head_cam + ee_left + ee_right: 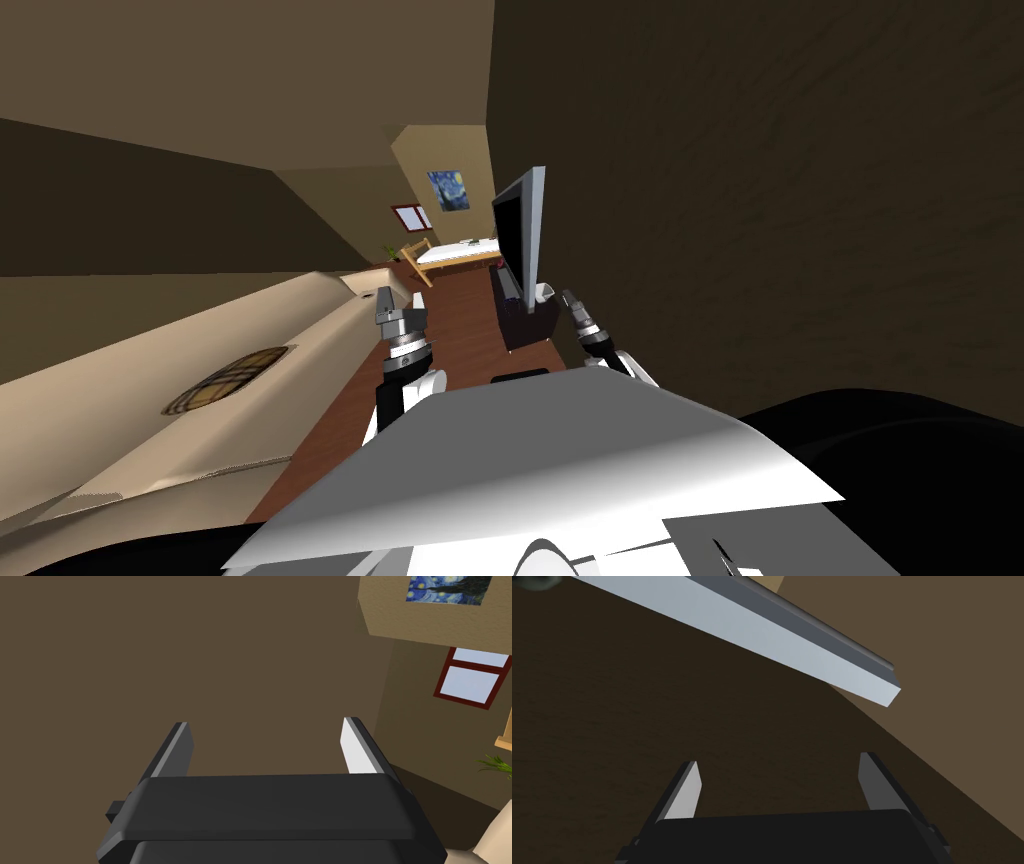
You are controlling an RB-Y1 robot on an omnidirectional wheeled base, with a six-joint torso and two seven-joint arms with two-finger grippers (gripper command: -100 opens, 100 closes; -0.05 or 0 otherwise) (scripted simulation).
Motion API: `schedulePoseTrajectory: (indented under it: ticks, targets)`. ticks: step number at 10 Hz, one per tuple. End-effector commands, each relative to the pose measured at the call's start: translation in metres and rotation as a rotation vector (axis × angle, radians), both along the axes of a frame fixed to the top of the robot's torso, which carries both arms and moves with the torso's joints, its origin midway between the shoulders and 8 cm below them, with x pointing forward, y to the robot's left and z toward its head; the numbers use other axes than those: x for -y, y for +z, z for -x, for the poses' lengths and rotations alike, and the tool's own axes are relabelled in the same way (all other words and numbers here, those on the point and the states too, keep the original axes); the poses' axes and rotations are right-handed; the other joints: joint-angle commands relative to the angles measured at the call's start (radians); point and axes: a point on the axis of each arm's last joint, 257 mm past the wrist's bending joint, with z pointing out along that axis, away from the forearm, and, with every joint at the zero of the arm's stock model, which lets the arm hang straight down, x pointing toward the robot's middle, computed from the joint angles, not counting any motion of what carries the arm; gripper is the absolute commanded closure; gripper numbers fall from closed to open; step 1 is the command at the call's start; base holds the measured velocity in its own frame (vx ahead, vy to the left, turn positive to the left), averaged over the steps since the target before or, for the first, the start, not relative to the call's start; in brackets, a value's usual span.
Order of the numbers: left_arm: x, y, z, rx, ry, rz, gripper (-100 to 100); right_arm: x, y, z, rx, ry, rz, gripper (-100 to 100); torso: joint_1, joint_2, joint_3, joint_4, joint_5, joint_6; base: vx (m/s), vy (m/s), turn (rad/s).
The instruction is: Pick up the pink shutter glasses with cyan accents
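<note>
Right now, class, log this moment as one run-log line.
left hand: open, empty | right hand: open, empty, beside television | television: upright on dark stand, ahead between the arms

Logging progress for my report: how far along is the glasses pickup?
Done: nothing that I can see. In hand: nothing; the left claw and right claw are both open and empty, held up in front of me beside the TV on its dark stand. Left: find the glasses, reach them, close on them and lift.
</note>
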Motion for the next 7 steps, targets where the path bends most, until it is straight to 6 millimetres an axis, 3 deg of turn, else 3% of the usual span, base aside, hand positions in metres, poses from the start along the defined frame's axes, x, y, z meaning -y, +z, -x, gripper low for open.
schedulePoseTrajectory:
  ticks: [1,2,3,5,6,7]
  targets:
    - [0.0,0.0,0.0,0.0,0.0,0.0,0,0.001,-0.026,-0.003,-0.069,0.007,0.073,-100,0.0,0.0,0.0,0.0,0.0,0.0,-0.003,0.098,-0.078]
    - [0.0,0.0,0.0,0.0,0.0,0.0,0,0.002,-0.052,-0.004,-0.13,0.008,0.13,-100,-0.001,-0.002,-0.001,0.0,0.0,0.0,0.001,0.136,-0.12]
    - [0.0,0.0,0.0,0.0,0.0,0.0,0,0.003,-0.052,-0.004,-0.131,0.01,0.135,-100,0.001,-0.003,-0.002,-0.001,0.0,0.0,-0.01,0.112,-0.062]
    - [0.0,0.0,0.0,0.0,0.0,0.0,0,0.009,-0.099,-0.003,-0.243,0.014,0.259,-100,0.0,-0.002,-0.001,-0.001,0.0,0.0,-0.013,0.134,-0.1]
    - [0.0,0.0,0.0,0.0,0.0,0.0,0,0.013,-0.107,-0.002,-0.26,0.015,0.271,-100,0.003,-0.002,-0.001,-0.001,0.0,0.0,0.003,0.125,-0.061]
    - [0.0,0.0,0.0,0.0,0.0,0.0,0,0.021,-0.136,0.002,-0.326,0.017,0.343,-100,0.001,-0.003,-0.002,-0.001,0.0,0.0,0.005,0.113,-0.055]
